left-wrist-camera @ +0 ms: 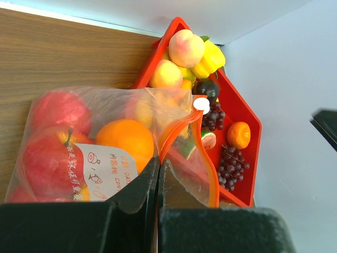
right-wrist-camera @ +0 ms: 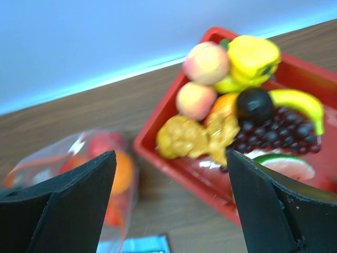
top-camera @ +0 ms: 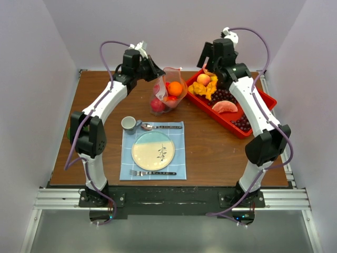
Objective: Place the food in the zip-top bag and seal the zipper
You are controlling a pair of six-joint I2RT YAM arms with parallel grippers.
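The clear zip-top bag (top-camera: 169, 94) (left-wrist-camera: 105, 105) stands upright at the back middle of the table. My left gripper (top-camera: 157, 77) (left-wrist-camera: 158, 161) is shut on its mouth edge, right by the orange-red zipper (left-wrist-camera: 213, 168), which hangs open in a loop. Inside the bag lie an orange (top-camera: 175, 88) (left-wrist-camera: 125, 138) and red apples (top-camera: 157, 105) (left-wrist-camera: 45, 158). More food sits in the red tray: peaches (right-wrist-camera: 206, 62), yellow pieces (right-wrist-camera: 181, 138), grapes (top-camera: 224, 96) and a watermelon slice (top-camera: 225, 107). My right gripper (top-camera: 208, 67) (right-wrist-camera: 171, 155) hangs open and empty above the tray's left end.
The red tray (top-camera: 263, 97) lies slanted at the back right, close to the right wall. In front of the bag a blue placemat (top-camera: 126, 158) carries a plate (top-camera: 152, 150), a cup (top-camera: 128, 124), a spoon (top-camera: 160, 127) and a fork (top-camera: 150, 173).
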